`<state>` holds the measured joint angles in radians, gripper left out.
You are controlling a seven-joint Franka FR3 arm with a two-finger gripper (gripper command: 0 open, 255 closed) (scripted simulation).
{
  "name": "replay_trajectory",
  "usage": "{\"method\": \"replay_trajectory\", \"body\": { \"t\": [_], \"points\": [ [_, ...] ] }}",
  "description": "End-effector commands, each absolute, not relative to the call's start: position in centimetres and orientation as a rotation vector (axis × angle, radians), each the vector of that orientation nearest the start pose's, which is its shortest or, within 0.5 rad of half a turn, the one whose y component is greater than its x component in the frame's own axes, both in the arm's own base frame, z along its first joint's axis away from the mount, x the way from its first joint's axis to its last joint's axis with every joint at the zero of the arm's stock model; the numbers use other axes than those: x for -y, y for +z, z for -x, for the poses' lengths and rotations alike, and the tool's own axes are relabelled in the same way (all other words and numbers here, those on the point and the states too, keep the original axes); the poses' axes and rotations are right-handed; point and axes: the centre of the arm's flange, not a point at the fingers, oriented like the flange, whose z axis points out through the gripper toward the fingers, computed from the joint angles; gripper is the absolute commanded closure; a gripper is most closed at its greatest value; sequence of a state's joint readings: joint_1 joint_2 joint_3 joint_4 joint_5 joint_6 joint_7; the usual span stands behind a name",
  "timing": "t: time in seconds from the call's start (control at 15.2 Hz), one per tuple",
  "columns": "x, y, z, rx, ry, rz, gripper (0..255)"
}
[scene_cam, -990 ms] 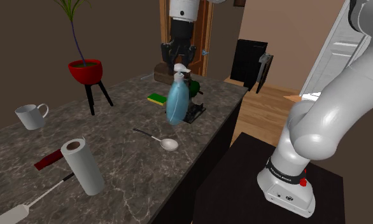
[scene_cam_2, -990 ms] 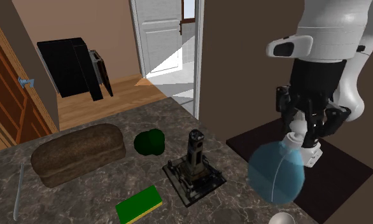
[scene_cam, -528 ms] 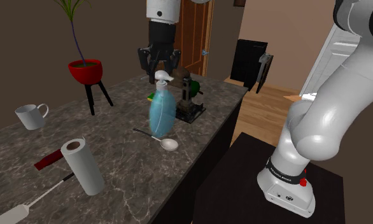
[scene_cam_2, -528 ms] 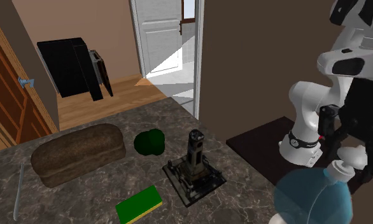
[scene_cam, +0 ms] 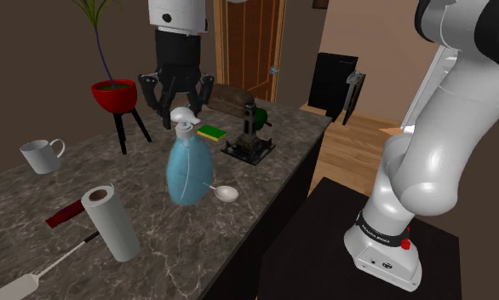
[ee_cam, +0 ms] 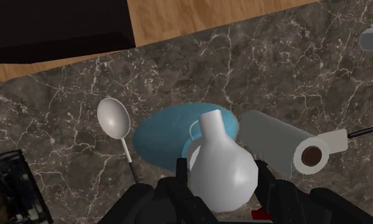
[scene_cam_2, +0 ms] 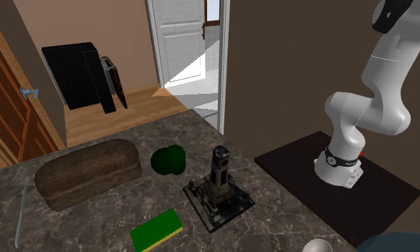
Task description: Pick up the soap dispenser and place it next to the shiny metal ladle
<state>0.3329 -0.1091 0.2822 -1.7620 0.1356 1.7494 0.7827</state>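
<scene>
Gripper (scene_cam: 182,115) clamped on the white pump top of the pale blue soap dispenser (scene_cam: 188,170), I hold the bottle upright over the dark marbled counter (scene_cam: 184,243), its body just beside the shiny ladle (scene_cam: 227,193) and crossing the ladle's handle in the shoulder view. Seen from the wrist, both black fingers press the pump head from either side. The blue body below them sits close against the ladle's thin handle, and the paper towel roll (ee_cam: 281,143) lies on the bottle's far side from the ladle. By my reading the pickup is done and the carry to the ladle is all but over. Whether the base touches the counter I cannot tell; it looks a little clear of it. What is left is to lower the bottle beside the ladle without setting it on the handle, open the fingers and lift away.
</scene>
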Motion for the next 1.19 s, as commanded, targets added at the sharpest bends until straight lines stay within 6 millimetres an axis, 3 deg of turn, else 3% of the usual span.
{"method": "replay_trajectory", "body": {
  "t": [0.0, 0.2, 1.12],
  "points": [
    [-35.2, 60.6, -42.6, -0.281, -0.006, 2.988, 255],
    [-39.2, 60.6, -42.3, -0.281, -0.006, 2.988, 255],
    [-39.2, 53.2, -42.3, -0.281, -0.006, 2.988, 255]
  ]
}}
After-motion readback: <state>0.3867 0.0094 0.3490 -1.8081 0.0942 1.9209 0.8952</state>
